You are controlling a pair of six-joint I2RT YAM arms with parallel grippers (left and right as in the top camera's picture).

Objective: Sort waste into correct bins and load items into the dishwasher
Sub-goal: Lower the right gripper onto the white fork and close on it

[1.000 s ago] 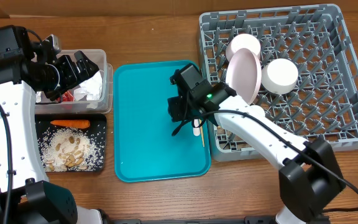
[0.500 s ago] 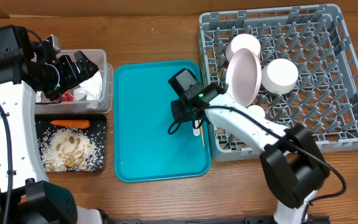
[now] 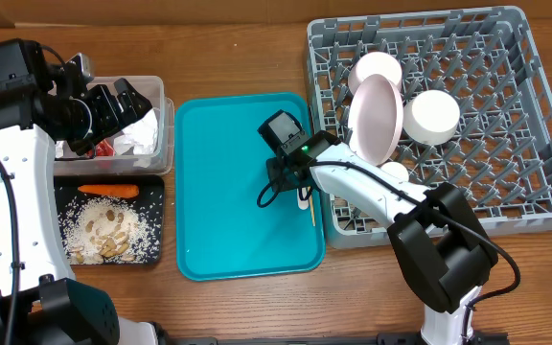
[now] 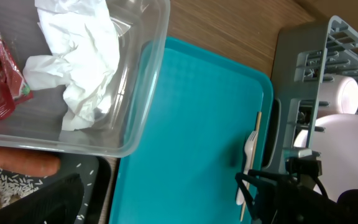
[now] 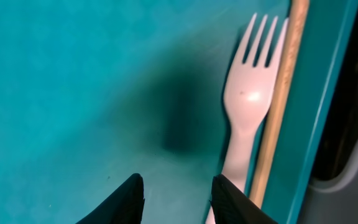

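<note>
right pincer point(image 5: 179, 202) at the bottom of the wrist view, jaws partly open, empty, over the teal tray point(image 5: 73, 93); just beyond, right of centre, the white fork point(image 5: 248, 102) lies against the wooden stick point(image 5: 280, 106); upper left overhead, left pincer point(image 3: 126, 103) wide open above the clear tub point(image 3: 168, 132)

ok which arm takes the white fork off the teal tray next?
Right, probably. The right end effector hangs open beside the fork and wooden stick at the teal tray's edge by the rack. The left end effector is over the clear tub, across the tray.
</note>
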